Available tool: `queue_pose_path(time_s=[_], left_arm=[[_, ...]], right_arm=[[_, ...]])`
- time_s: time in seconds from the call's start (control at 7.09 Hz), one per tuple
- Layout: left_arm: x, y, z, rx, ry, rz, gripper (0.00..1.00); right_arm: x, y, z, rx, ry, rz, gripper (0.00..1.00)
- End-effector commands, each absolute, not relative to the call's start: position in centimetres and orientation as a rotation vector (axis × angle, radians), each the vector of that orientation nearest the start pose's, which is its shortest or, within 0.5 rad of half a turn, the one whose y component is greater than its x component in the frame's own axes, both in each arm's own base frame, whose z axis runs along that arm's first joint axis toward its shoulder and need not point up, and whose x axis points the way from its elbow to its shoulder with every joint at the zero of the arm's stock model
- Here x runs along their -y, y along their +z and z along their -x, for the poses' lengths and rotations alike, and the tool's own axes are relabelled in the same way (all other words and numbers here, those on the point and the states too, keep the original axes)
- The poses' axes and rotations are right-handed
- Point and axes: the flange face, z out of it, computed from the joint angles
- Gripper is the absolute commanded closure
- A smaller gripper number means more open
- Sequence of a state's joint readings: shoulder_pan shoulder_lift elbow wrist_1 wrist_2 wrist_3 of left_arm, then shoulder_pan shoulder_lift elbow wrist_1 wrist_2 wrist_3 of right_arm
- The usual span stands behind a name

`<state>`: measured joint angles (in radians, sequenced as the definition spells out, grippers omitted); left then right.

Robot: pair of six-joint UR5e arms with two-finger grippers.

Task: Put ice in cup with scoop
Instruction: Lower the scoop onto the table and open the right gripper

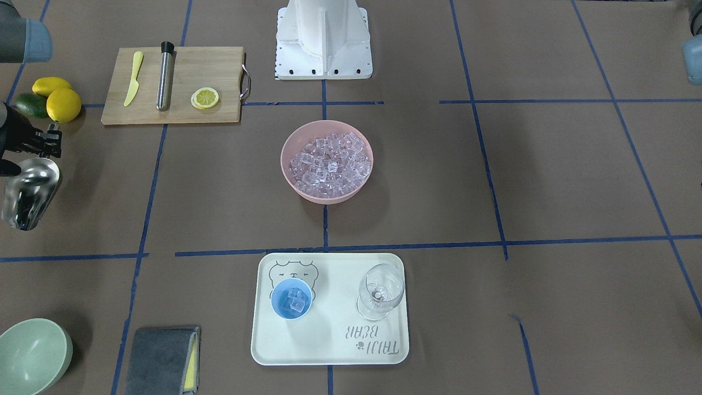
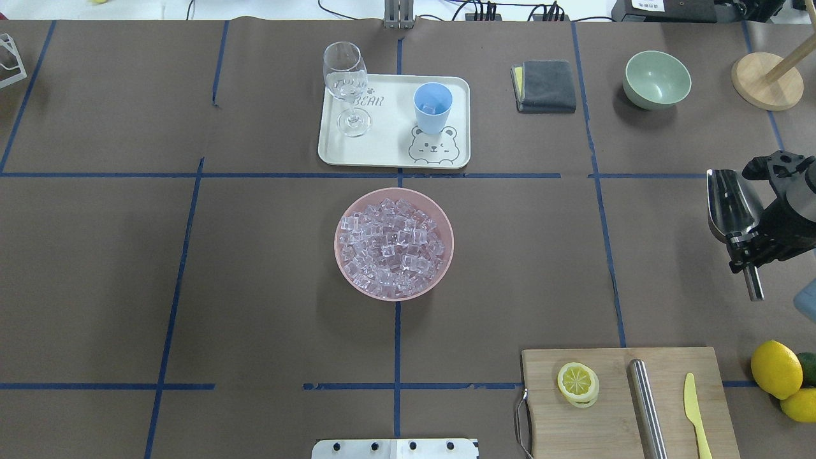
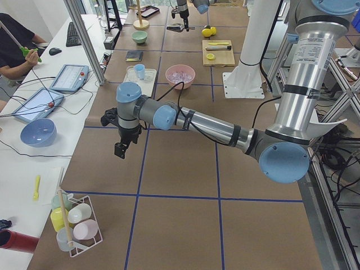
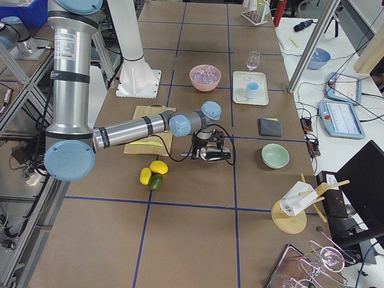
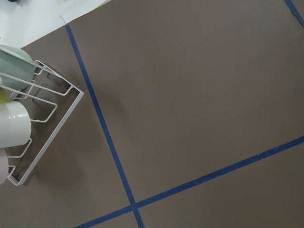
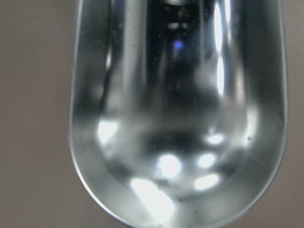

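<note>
My right gripper is shut on the thin rod handle of the shiny steel scoop and holds it above the table's right edge, far from the bowl. The scoop's trough is empty in the right wrist view. It also shows in the front view. The ice fills a pink bowl at the table's middle. The light-blue cup stands on a cream tray and holds a few ice cubes. My left gripper shows only in the left side view; I cannot tell its state.
A clear wine glass stands on the tray beside the cup. A cutting board carries a lemon slice, a steel cylinder and a yellow knife. Lemons, a green bowl, a grey cloth and a wooden stand lie along the right.
</note>
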<state>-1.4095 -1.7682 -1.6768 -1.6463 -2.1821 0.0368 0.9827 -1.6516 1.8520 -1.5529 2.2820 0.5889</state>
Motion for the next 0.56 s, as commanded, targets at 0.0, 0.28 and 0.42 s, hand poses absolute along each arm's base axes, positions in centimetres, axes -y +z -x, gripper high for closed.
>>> queue_pose_path(time_s=[0.0, 0.28, 0.42], left_arm=[[58.7, 49.7, -1.7, -0.630, 0.306, -0.335, 0.00], [58.8, 49.3, -1.8, -0.630, 0.309, -0.345, 0.00], [58.8, 49.2, -1.8, -0.632, 0.310, -0.346, 0.00]], right_arm=[[41.5, 58.0, 22.1, 0.702, -0.039, 0.316, 1.00], [41.2, 59.0, 22.4, 0.697, -0.034, 0.343, 1.00], [41.2, 59.1, 22.4, 0.696, -0.036, 0.343, 0.96]])
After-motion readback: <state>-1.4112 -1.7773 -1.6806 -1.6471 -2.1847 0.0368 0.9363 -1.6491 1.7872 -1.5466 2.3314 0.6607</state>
